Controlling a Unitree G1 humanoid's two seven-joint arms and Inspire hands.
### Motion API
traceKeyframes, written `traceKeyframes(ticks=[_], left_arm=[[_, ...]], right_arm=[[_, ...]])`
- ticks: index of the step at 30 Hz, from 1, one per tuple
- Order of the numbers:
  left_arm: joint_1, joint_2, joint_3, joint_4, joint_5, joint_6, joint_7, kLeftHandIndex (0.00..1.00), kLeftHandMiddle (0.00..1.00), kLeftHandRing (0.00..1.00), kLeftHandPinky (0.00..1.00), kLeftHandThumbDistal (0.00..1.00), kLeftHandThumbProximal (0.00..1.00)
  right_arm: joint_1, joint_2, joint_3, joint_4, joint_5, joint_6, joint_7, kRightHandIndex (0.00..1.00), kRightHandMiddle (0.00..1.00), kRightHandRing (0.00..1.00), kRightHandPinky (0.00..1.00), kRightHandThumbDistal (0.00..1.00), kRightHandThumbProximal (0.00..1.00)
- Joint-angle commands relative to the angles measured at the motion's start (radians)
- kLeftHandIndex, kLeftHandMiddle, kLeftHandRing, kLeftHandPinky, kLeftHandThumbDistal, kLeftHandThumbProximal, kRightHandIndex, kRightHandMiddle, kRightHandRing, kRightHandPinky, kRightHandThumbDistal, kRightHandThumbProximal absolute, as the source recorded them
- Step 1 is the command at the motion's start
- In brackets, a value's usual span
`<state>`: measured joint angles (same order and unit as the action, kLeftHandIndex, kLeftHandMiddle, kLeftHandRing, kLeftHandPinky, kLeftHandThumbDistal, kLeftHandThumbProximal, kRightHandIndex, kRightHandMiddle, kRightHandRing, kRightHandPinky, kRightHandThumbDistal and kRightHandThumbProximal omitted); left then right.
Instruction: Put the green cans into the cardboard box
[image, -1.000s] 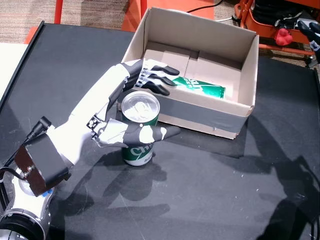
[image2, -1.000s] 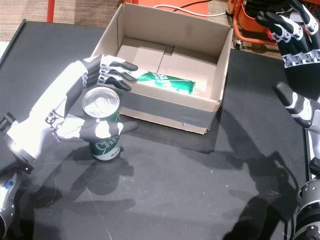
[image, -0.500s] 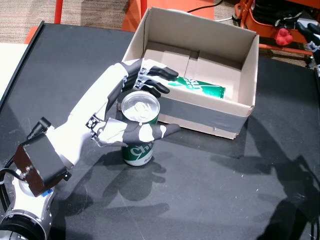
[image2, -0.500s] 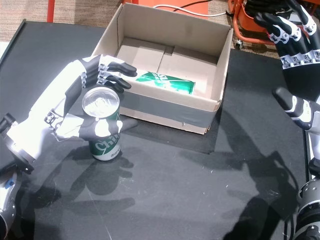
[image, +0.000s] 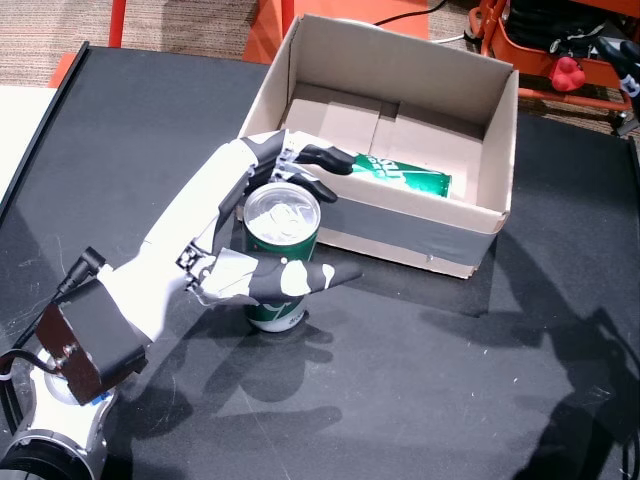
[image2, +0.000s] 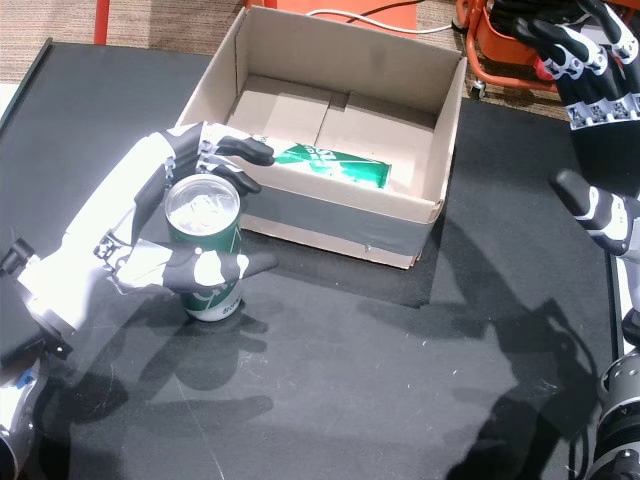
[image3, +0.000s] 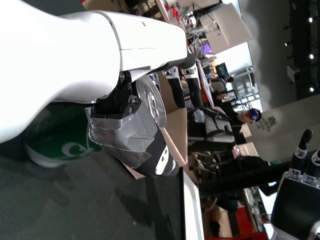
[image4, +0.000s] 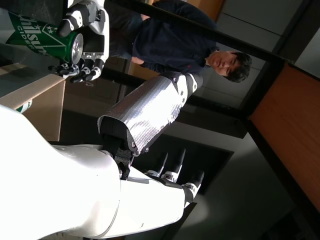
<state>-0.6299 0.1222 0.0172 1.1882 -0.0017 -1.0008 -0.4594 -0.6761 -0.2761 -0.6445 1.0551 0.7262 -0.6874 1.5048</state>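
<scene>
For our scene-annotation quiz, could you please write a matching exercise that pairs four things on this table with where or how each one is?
Things:
1. upright green can
2. lying green can
3. left hand
4. right hand

States:
A. on its side inside the cardboard box
B. raised near the table's edge, fingers spread, holding nothing
C. standing on the black table just outside the box
D. wrapped around a can, thumb across its front

Pairs: 1-C, 2-A, 3-D, 4-B
</scene>
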Motion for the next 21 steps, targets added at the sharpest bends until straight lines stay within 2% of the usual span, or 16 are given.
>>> traceKeyframes(ticks=[1,5,9,12,21], left_arm=[[0.025,-0.023,0.006,-0.001,-0.016,0.028,-0.022,0.6,0.62,0.7,0.71,0.85,0.0],[0.035,-0.042,0.019,-0.001,-0.048,0.055,-0.079,0.62,0.66,0.74,0.76,0.76,0.0],[0.038,-0.051,0.03,0.004,-0.052,0.051,-0.097,0.61,0.66,0.76,0.76,0.79,0.0],[0.039,-0.06,0.034,0.001,-0.051,0.059,-0.096,0.62,0.67,0.75,0.76,0.79,0.0],[0.049,-0.09,0.045,-0.009,-0.072,0.087,-0.116,0.63,0.67,0.73,0.73,0.84,0.0]], right_arm=[[0.017,-0.008,-0.008,-0.012,0.013,0.002,0.008,0.95,0.79,0.78,0.92,1.0,1.0],[0.024,-0.003,-0.008,-0.03,0.019,0.001,0.013,0.95,0.79,0.78,0.93,1.0,1.0],[0.027,-0.004,-0.004,-0.039,0.024,0.019,0.017,0.95,0.79,0.77,0.92,1.0,0.96],[0.039,-0.004,0.003,-0.061,0.016,0.005,0.006,0.97,0.8,0.78,0.92,1.0,1.0],[0.06,0.005,0.0,-0.099,0.034,0.007,-0.001,0.95,0.78,0.78,0.92,1.0,1.0]])
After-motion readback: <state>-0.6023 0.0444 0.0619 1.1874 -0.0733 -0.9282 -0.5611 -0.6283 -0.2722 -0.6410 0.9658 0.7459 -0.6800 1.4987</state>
